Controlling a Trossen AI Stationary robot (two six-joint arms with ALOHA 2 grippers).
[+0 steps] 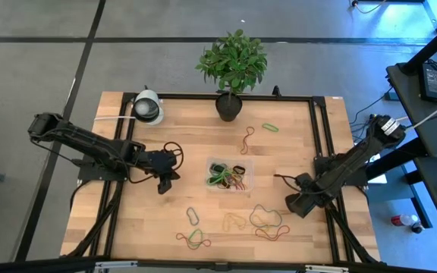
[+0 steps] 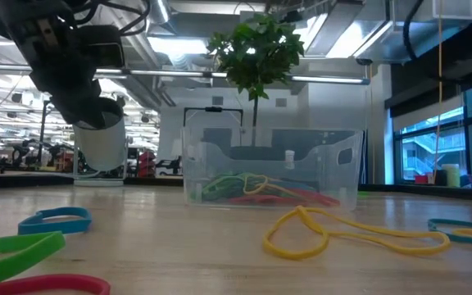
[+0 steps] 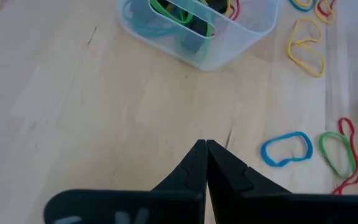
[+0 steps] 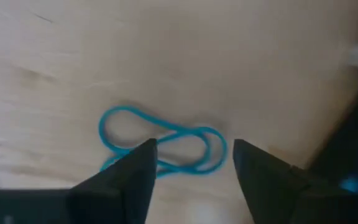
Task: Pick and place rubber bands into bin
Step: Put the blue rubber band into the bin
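Behind right fingers (image 4: 135, 165), blue band (image 4: 160, 140) partly hidden

Matt pale wood table (image 1: 165, 220); clear glossy plastic bin (image 2: 342, 168).

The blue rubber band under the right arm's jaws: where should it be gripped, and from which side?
Probably from straight above, at the pinched waist of the blue rubber band. It lies flat on the table in a figure-eight, so both strands run close together there. The right gripper is open above it.
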